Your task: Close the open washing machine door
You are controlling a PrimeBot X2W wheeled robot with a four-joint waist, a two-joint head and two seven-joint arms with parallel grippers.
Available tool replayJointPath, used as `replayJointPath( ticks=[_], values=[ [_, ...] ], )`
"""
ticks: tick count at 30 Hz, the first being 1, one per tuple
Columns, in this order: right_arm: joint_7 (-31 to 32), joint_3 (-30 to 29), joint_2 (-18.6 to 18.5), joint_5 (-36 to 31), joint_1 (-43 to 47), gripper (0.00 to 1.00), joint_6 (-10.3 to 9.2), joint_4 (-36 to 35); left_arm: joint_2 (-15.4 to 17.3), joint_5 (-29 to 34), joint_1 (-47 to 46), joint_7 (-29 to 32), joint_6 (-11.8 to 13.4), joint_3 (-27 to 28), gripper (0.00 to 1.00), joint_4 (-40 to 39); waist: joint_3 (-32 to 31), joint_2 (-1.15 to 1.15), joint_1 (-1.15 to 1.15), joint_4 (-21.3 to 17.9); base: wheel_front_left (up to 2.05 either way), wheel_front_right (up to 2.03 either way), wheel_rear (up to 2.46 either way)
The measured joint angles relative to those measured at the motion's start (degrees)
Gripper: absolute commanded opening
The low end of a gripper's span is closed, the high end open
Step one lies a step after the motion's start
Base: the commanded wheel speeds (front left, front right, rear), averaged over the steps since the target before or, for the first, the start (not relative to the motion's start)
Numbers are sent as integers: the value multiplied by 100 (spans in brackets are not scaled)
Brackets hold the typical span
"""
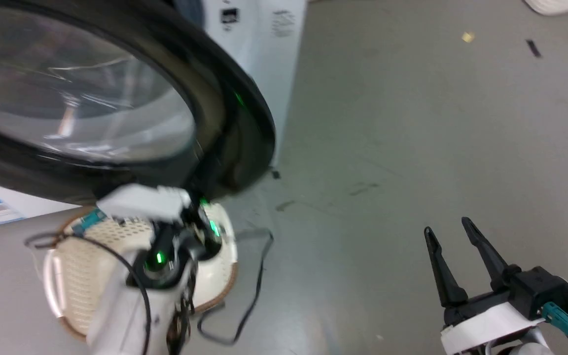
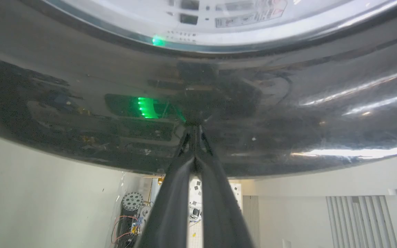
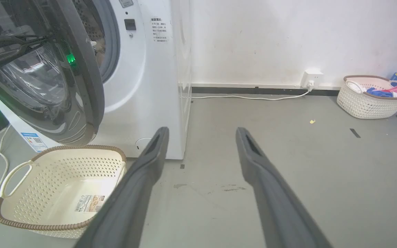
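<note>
The left gripper (image 2: 194, 131), pinched together, is touching the door (image 2: 81, 86) at its black rim. The right gripper (image 1: 445, 226) is hovering wide open above the floor (image 1: 412, 123).

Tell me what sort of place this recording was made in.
Most likely a laundry corner in a plain indoor test room: a white front-loading washing machine with the washing machine door open, an empty laundry basket before it, and a second basket of clothes by the wall.
</note>
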Motion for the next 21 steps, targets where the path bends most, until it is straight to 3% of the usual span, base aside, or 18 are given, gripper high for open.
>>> replayJointPath(
  ticks=[5, 10, 17, 18, 19, 20, 21],
  values=[
    [-1, 45, 80, 96, -60, 100, 0, 0, -2, -165, -895, -515, -69, 86, 0, 716, 233, 0, 0, -278, 0, 0, 0],
    [-1, -38, 111, 92, -65, 100, 0, 4, -3, -189, -1124, -492, -129, 52, 0, 1032, 205, 0, -1, -203, 0, 0, 0],
    [-1, -160, 115, -4, -30, 100, 0, -45, 77, 69, -371, -142, -154, -10, 0, 159, -41, 0, -1, 142, 0, 0, 0],
    [-1, -167, 110, -15, 9, 100, 0, -58, 134, 182, -132, -133, -154, -45, 33, -35, -92, 0, -2, 213, 0, 0, 0],
    [-1, -185, 101, -19, 47, 100, 0, -64, 188, 330, 108, -153, -154, -82, 89, -219, -145, 0, -2, 285, 0, 0, 0],
    [-1, -199, 91, -24, 94, 100, 0, -78, 256, 527, 339, -216, -154, -115, 100, -400, -201, 0, -2, 366, 0, 0, 0],
    [-1, -214, 76, -26, 146, 100, 0, -90, 357, 778, 546, -321, -154, -180, 100, -580, -256, 0, -2, 449, 0, 0, 0]
  ],
)
